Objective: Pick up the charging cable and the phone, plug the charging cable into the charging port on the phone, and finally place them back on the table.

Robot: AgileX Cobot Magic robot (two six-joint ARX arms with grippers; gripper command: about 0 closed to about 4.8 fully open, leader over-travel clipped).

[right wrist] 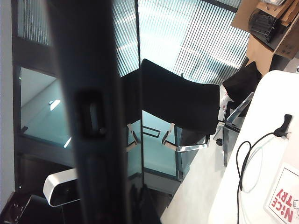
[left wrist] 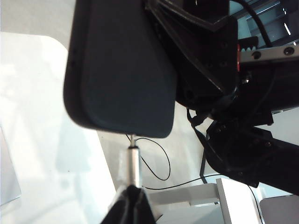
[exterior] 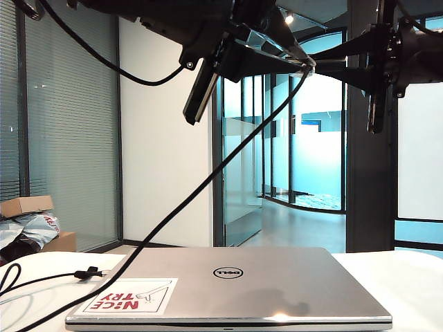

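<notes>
While both arms hang high above the table (exterior: 405, 273), the left gripper (exterior: 228, 52) is clamped on the plug end of the charging cable near the upper middle of the exterior view. In the left wrist view the phone (left wrist: 121, 70) fills the centre, and the silver plug tip (left wrist: 133, 165) of the charging cable (exterior: 208, 180) stands right at its short edge, where the charging port would be; the port itself cannot be made out. The right gripper (exterior: 311, 66) reaches in from the upper right with its fingers closed on the phone. From the plug the black cord slopes down through the air to the left front part of the table, where it lies in loose loops near the left edge. Its small black tie band (exterior: 86, 274) rests on the white surface just left of the laptop. The closed silver laptop (exterior: 235, 283) sits at the middle of the table's front edge, with a red-and-white sticker (exterior: 131, 297) on the near left corner of its lid. The right wrist view shows the phone's dark edge (right wrist: 88, 116) close up, blurred
</notes>
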